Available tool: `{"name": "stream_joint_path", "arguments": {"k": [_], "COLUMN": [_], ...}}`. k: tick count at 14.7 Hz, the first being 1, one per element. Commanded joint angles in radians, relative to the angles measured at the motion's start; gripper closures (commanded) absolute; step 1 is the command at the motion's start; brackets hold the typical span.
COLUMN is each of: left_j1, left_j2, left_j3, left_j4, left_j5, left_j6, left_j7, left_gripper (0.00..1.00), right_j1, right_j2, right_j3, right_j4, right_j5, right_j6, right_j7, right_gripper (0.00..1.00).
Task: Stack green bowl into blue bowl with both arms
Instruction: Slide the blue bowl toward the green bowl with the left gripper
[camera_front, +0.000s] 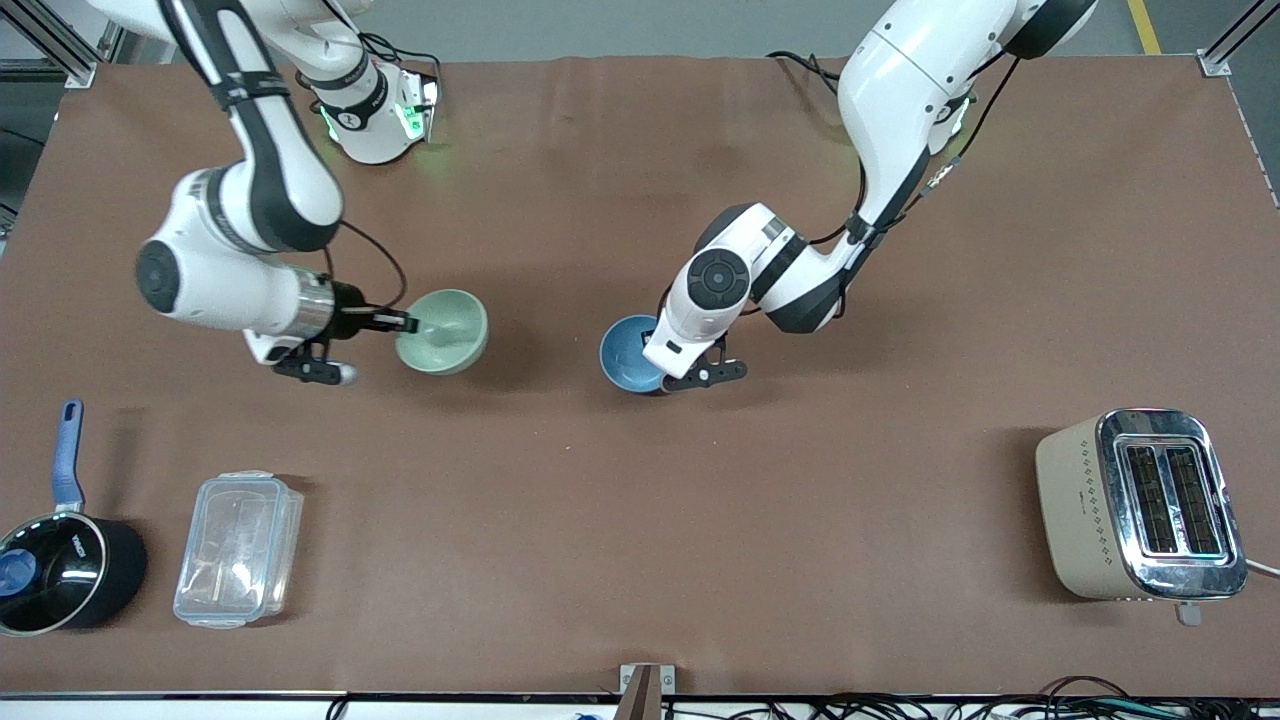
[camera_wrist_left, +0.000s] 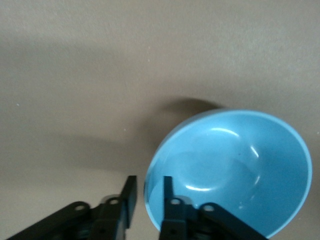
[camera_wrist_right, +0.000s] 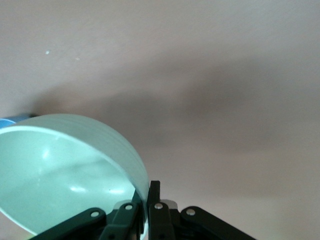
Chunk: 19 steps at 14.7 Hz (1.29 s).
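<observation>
The pale green bowl (camera_front: 442, 330) is gripped by its rim in my right gripper (camera_front: 404, 322), which is shut on it. The bowl hangs tilted, its inside facing the front camera. In the right wrist view the fingers (camera_wrist_right: 156, 192) pinch the green bowl's wall (camera_wrist_right: 65, 165). The sky-blue bowl (camera_front: 628, 352) sits on the table, toward the left arm's end from the green bowl. My left gripper (camera_front: 660, 345) is at its rim. In the left wrist view it (camera_wrist_left: 148, 181) is open, one finger inside the blue bowl (camera_wrist_left: 230, 165) and one outside, with a gap to the rim.
A black saucepan with a blue handle (camera_front: 60, 575) and a clear plastic container (camera_front: 238, 548) stand near the front camera at the right arm's end. A beige toaster (camera_front: 1140, 505) stands near the front camera at the left arm's end.
</observation>
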Motion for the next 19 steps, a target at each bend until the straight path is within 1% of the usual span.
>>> {"name": "stream_joint_path", "arguments": {"k": [1, 2, 4, 6, 8, 10, 14, 16, 18, 19], "left_j1": [0.004, 0.021, 0.064, 0.110, 0.171, 0.249, 0.368, 0.421, 0.502, 0.515], "left_j2": [-0.046, -0.087, -0.147, -0.200, -0.262, -0.328, -0.442, -0.490, -0.531, -0.560], "left_j3": [0.043, 0.068, 0.071, 0.070, 0.068, 0.067, 0.065, 0.065, 0.056, 0.069], "left_j4": [0.018, 0.016, 0.036, 0.073, 0.101, 0.113, 0.111, 0.113, 0.108, 0.102], "left_j5": [0.024, 0.053, 0.115, 0.200, 0.246, 0.246, 0.235, 0.232, 0.191, 0.136], "left_j6": [-0.010, -0.022, -0.076, -0.179, -0.283, -0.357, -0.437, -0.440, -0.443, -0.457], "left_j7": [-0.014, -0.008, 0.006, 0.038, 0.148, 0.289, 0.539, 0.656, 0.773, 0.826], "left_gripper": [0.00, 0.00, 0.00, 0.00, 0.00, 0.00, 0.00, 0.00, 0.00, 0.00], "right_j1": [0.165, 0.209, 0.282, 0.338, 0.385, 0.399, 0.405, 0.419, 0.436, 0.442], "right_j2": [0.048, 0.067, 0.119, 0.179, 0.229, 0.263, 0.318, 0.335, 0.349, 0.349], "right_j3": [-0.014, -0.012, -0.012, -0.012, -0.012, -0.012, -0.012, -0.012, -0.012, -0.011], "right_j4": [0.021, 0.032, 0.090, 0.173, 0.239, 0.273, 0.316, 0.320, 0.320, 0.320], "right_j5": [0.027, 0.027, 0.028, 0.031, 0.030, 0.031, 0.031, 0.031, 0.031, 0.033], "right_j6": [0.094, 0.130, 0.152, 0.153, 0.155, 0.155, 0.161, 0.194, 0.201, 0.199], "right_j7": [0.220, 0.289, 0.411, 0.546, 0.642, 0.657, 0.655, 0.655, 0.657, 0.657], "right_gripper": [0.97, 0.97, 0.97, 0.97, 0.96, 0.95, 0.95, 0.95, 0.95, 0.93]}}
